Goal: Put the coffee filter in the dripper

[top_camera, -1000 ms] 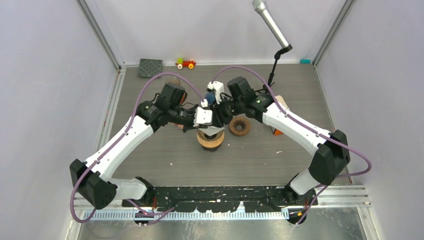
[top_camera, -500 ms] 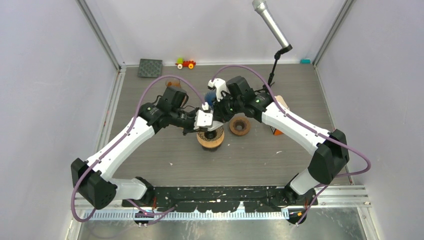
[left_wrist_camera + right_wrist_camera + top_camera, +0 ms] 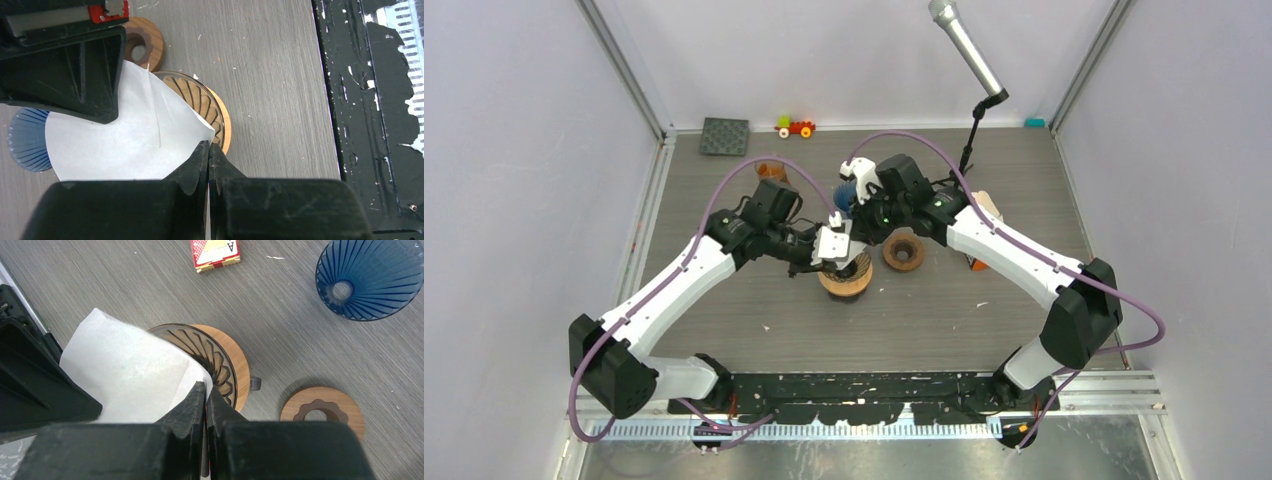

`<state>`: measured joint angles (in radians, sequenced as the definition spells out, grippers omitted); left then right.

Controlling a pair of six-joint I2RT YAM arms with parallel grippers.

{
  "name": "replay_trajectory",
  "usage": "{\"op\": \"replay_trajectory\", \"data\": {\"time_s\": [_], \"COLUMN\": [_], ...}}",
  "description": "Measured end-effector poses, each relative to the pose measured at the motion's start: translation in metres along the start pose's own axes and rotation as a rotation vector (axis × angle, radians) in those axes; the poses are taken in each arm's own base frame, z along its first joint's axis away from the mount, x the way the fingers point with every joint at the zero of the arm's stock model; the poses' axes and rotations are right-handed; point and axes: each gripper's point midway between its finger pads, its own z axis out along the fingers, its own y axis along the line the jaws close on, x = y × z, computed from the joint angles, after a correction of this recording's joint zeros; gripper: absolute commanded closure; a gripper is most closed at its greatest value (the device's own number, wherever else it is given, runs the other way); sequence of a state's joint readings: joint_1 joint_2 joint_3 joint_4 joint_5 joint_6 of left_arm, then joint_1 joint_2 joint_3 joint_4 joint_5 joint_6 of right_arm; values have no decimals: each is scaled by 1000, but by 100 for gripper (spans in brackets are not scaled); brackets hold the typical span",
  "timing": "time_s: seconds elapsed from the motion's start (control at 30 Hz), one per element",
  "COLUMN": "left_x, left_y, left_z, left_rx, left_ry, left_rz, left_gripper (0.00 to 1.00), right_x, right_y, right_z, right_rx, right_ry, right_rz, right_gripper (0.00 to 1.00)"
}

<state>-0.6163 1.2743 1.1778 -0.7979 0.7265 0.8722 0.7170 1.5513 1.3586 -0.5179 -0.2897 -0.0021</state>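
The left pincer [image 3: 208, 145] has its two fingers pressed tight together on the edge of the white coffee filter [image 3: 125, 135], so the paper fans out ahead of its tips and away to one side of them. Directly beyond and below those tips sits the dripper [image 3: 200, 100], a ribbed glass cone in a wooden collar standing on the grey tabletop [image 3: 270, 75]; the filter covers part of its mouth, and whether the paper touches the glass cannot be told. Across the paper from the left pincer, the right pincer [image 3: 205, 387] is likewise clamped narrow on the filter's rim, the sheet spreading out to the side of its fingers while the dripper's open ribs show just past its tips. Farther out from the right pincer, a wooden ring [image 3: 322, 410] lies flat beside the dripper, near but apart from it. Well ahead of the right pincer's fingers a blue ribbed cone [image 3: 370, 277] stands on the tabletop, and a red-and-white card box [image 3: 215, 251] lies at the far edge of the wrist view
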Motion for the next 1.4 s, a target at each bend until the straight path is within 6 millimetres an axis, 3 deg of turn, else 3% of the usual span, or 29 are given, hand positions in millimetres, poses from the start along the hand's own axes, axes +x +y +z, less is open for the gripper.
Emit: {"op": "replay_trajectory", "data": {"time_s": [0.2, 0.33, 0.87, 1.2, 1.4], "left_x": [10, 13, 17, 19, 20], "left_y": [-5, -5, 2, -7, -9], "left_z": [5, 9, 22, 28, 31], "left_rx": [18, 21, 34, 78, 83], "left_ry": [14, 15, 17, 30, 47], "left_rz": [-21, -28, -23, 3, 45], "left_gripper": [100, 92, 38, 32, 36], "right_x": [11, 17, 19, 17, 17], "right_y": [-1, 0, 6, 6, 6], "right_z": [4, 6, 2, 1, 2], "right_rx": [-5, -16, -46, -45, -43], "right_ry": [20, 31, 19, 11, 10], "right_rz": [-1, -5, -13, -15, -19], "right_gripper": [88, 86, 86, 86, 75]}}
